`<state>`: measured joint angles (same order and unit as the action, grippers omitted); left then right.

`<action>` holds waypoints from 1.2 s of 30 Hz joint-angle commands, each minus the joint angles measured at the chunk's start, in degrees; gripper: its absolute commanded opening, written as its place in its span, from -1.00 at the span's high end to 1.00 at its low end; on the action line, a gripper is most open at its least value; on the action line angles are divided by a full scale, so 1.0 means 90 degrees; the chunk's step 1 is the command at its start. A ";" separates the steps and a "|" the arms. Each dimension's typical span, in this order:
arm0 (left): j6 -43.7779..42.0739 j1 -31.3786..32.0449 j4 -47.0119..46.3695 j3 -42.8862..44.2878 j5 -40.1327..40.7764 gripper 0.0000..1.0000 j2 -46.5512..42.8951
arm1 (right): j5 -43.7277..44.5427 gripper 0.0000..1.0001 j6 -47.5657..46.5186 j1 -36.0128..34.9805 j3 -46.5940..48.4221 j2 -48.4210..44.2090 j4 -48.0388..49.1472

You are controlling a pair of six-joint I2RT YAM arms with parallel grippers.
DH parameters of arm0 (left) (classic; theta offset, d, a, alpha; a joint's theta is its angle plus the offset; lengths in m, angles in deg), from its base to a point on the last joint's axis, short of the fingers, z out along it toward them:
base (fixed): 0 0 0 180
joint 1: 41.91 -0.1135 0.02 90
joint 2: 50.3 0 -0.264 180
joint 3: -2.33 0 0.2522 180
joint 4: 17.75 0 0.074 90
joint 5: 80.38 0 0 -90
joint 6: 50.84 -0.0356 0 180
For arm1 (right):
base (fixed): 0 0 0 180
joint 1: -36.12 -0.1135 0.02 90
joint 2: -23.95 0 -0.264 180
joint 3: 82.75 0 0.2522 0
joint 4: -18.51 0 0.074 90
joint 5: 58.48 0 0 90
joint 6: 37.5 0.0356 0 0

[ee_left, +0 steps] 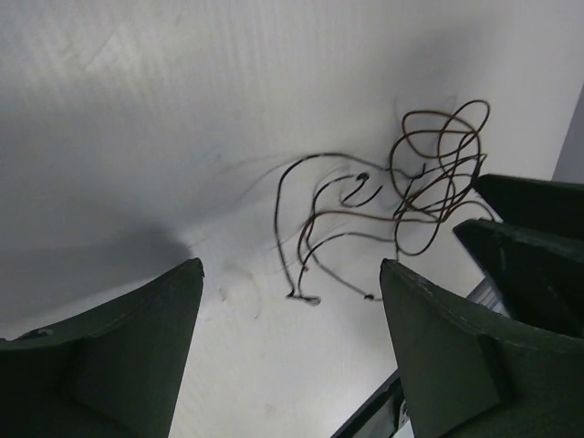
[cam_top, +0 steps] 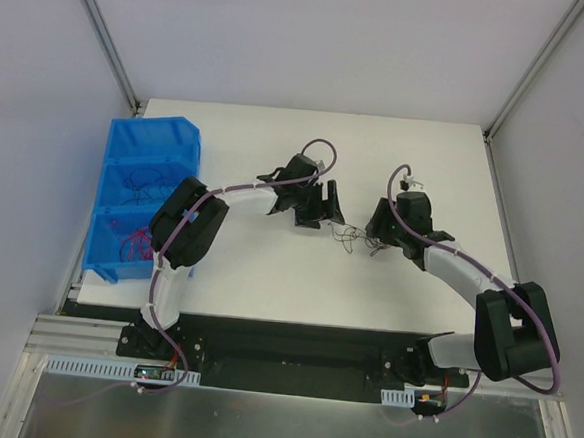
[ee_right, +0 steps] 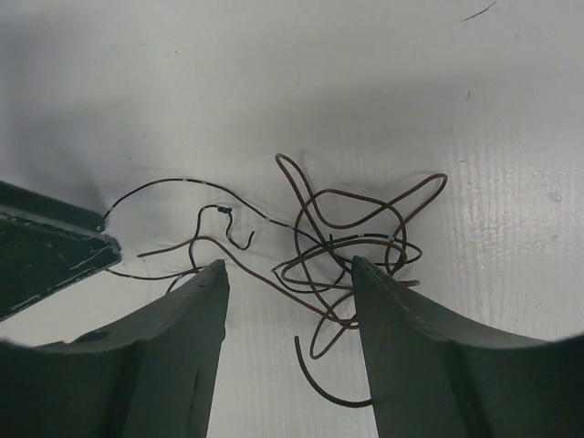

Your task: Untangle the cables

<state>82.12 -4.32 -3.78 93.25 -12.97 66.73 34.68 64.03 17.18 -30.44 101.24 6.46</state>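
From above the cables [cam_top: 356,242] are only faint threads, and the right tool's [ee_right: 290,265] spread, empty fingers hide part of the knot of thin dark-brown loops lying mid-table [cam_top: 269,268], well clear of its edges, with the left tool [ee_left: 292,266] gaping wide just beside it.

Top camera, at the near edge, looks steeply down over the whole worktop [cam_top: 269,268]. Both wrist cameras closely face the same cables [ee_right: 342,242] from opposite sides.

Smooth-coated cables [ee_right: 356,239]; matt, faintly ribbed white table [cam_top: 268,277]; blue plastic bin [cam_top: 153,134].
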 commanded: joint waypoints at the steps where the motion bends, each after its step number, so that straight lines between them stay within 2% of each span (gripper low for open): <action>1: 0.0822 0.0180 -0.0511 0.0576 -0.0156 -0.42 0.0433 | -0.0117 -0.18 0.0067 0.0034 0.0053 -0.0034 0.0210; 6: 0.0579 0.0180 -0.0531 0.0431 0.0087 0.68 0.0288 | -0.0117 -0.17 0.0105 0.0044 0.0121 0.0239 0.0171; 8: 0.0297 0.0209 -0.0414 0.0265 0.0321 1.00 -0.0091 | -0.0078 -0.17 0.0174 0.0044 0.0170 0.0337 0.0074; 15: -0.0963 0.0453 -0.0151 -0.0458 0.0946 1.00 -0.2024 | 0.0039 -0.15 0.0476 0.0044 0.0453 0.0961 -0.0161; 22: -0.1901 0.0629 0.0902 -0.1259 0.2468 1.00 -0.4620 | 0.0196 -0.15 0.0487 0.0258 0.0600 0.1216 -0.0474; 26: -0.2525 0.0629 0.1811 -0.1299 0.3826 1.00 -0.6203 | 0.0235 -0.22 0.0418 0.0337 0.0610 0.1196 -0.0474; 31: -0.2879 0.0619 0.2388 -0.1172 0.4296 1.00 -0.7777 | 0.0372 -0.38 0.0408 0.0376 0.0668 0.1245 -0.0562; 36: -0.2966 0.0629 0.3081 -0.0597 0.4453 1.00 -0.8189 | 0.0567 -0.55 0.0350 0.0386 0.0629 0.1187 -0.0581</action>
<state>58.53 1.49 17.05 83.88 22.85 -6.64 36.88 67.48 20.31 -25.89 111.78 3.60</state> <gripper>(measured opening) 0.009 0.744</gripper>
